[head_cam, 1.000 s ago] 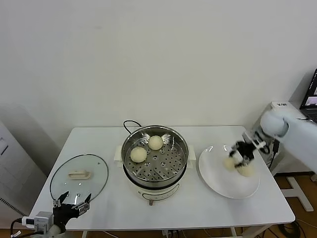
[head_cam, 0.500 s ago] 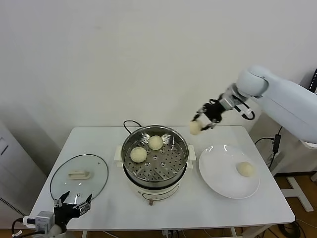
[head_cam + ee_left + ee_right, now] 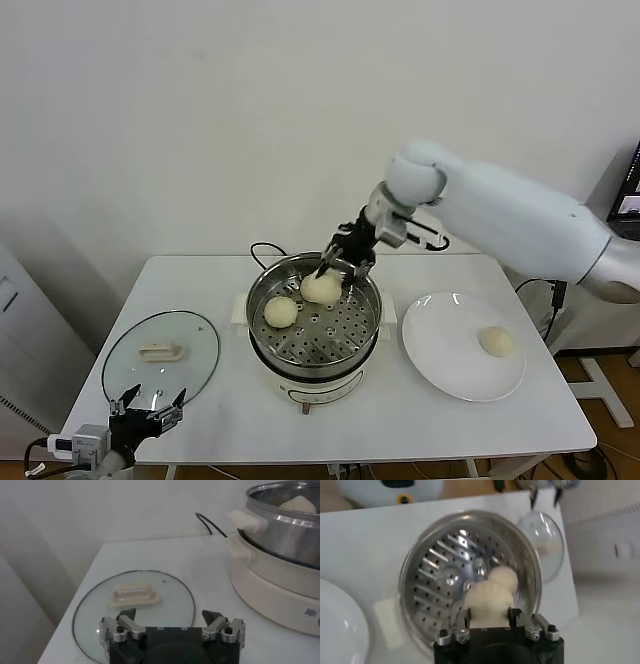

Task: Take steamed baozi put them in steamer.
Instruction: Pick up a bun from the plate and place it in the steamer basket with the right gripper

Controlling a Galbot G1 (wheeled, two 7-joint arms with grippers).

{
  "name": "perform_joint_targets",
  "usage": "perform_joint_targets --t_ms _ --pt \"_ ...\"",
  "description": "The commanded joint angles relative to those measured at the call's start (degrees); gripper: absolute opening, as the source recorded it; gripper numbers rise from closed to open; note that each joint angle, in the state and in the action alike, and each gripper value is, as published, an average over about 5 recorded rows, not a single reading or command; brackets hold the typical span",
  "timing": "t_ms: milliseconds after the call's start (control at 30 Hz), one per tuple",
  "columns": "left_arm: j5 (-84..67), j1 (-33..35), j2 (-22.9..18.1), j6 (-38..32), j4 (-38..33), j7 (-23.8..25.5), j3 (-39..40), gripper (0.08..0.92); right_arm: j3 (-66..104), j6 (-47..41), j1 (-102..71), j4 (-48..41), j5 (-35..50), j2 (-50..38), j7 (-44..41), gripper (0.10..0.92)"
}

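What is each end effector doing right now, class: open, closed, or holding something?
Left end effector: open, holding nothing, parked by the glass lid.
Right end effector: closed on a baozi, over the steamer.

cream baozi [image 3: 281,311], perforated steel steamer [image 3: 312,325] — white plate [image 3: 440,350]

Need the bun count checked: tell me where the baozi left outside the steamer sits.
In the head view, one baozi lies on the white plate, on the robot's right of the steamer.

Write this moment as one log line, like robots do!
right gripper: jaws shut on bun, over steamer | left gripper: open by lid | plate: one bun
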Motion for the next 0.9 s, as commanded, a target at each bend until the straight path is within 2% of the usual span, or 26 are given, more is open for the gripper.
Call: perform_joint_targets --t_ms 33,700,800,900 --pt "0.1 -0.2 0.0 0.0 0.1 0.0 0.2 0.823 -1.6 4.1 -3.7 2.6 -4.5 4.5 -1.7 0.484" --pt "0.1 0.0 0.0 -0.4 0.4 0.0 0.0 0.823 -1.1 3.8 -10.2 2.4 -10.5 6.0 -1.8 0.484" --pt "0.1 0.0 0.0 -0.4 0.4 0.0 0.0 0.823 -0.4 4.1 -10.3 2.2 -11.2 6.0 -0.9 0.519" --pt "0.1 0.1 0.0 -0.4 0.4 0.0 0.0 0.823 0.7 4.0 -9.9 1.9 -11.6 5.8 -0.4 0.609"
